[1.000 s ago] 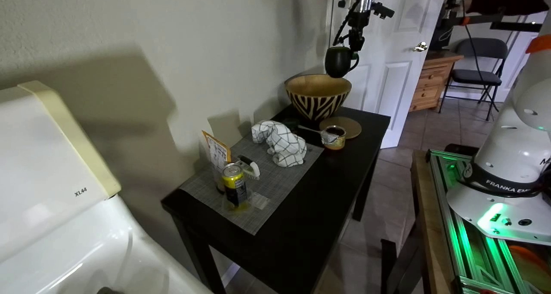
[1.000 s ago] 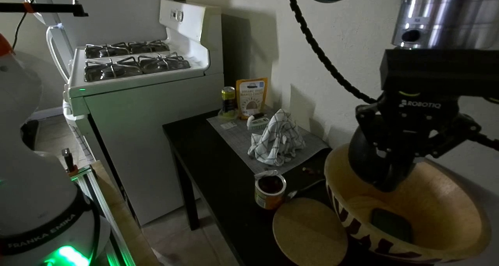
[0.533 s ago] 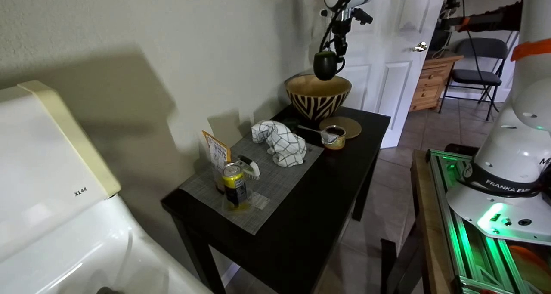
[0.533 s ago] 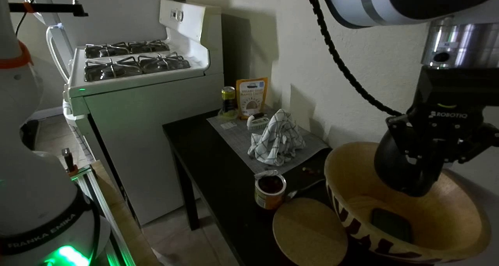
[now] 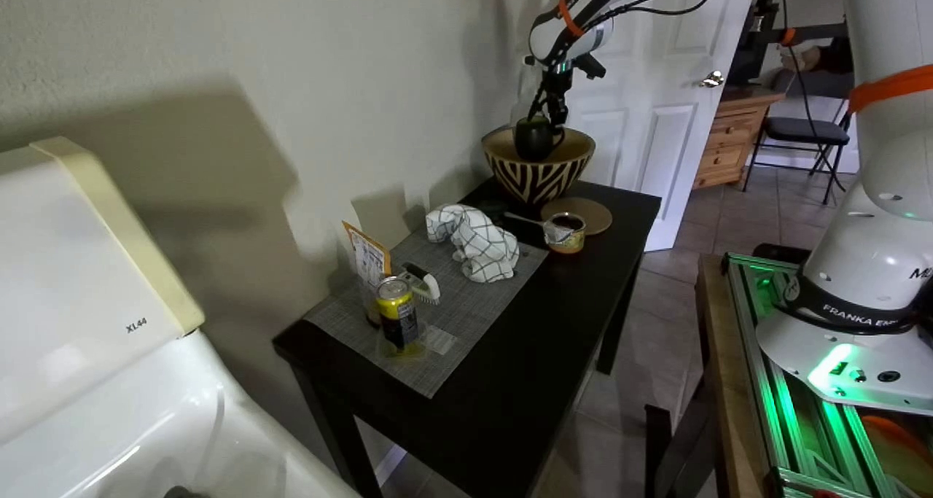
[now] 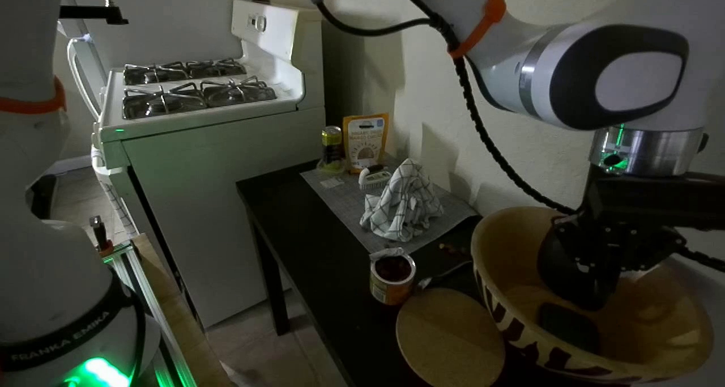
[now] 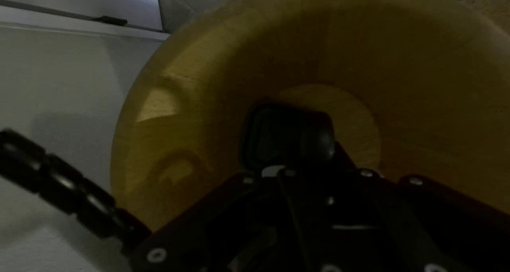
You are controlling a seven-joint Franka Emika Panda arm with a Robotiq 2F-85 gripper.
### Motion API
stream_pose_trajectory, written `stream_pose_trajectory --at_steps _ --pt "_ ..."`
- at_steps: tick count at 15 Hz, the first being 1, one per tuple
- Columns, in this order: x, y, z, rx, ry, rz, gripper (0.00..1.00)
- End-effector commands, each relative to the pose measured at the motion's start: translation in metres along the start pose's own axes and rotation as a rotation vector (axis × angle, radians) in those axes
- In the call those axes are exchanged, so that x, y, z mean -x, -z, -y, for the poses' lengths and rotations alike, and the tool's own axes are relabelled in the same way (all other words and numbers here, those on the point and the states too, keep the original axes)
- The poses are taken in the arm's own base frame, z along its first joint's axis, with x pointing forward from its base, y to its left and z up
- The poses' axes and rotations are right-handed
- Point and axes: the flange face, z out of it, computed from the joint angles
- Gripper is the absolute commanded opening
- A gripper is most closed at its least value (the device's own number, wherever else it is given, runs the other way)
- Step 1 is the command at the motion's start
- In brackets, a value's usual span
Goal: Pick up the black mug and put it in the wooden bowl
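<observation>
Black mug (image 5: 534, 141) held fast, the gripper (image 5: 557, 124) hangs over the mouth of the bowl (image 5: 536, 181). It clamps the mug on the handle side, roughly upright; whether the mug's base dips below the bowl's rim I cannot tell. A dark, squarish thing (image 6: 568, 327) lies on the bowl's floor. The disc (image 6: 450, 339) is just beside the bowl, the container (image 6: 391, 285) and the cloth (image 6: 403, 203) near it, the can (image 6: 332, 142) and the pouch (image 6: 365, 140) well apart from it.
</observation>
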Motion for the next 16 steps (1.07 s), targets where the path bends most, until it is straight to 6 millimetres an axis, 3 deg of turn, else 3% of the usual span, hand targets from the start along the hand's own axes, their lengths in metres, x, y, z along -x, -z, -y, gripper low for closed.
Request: stream_pose_trajectory --at_steps 1,6,13,14,15,16 --pt "0.002 -0.019 0.007 0.032 -0.017 -0.033 0.05" --pt "0.005 -0.048 0.023 0.018 -0.008 -0.036 0.05" --pt "0.0 -0.063 0.02 -0.01 0.004 -0.029 0.05" --pt "-0.001 -0.063 0.02 -0.016 0.005 -0.027 0.17" --pt "-0.002 -0.064 0.019 -0.016 0.005 -0.028 0.47" --pt "-0.002 -0.063 0.018 -0.016 0.004 -0.029 0.49"
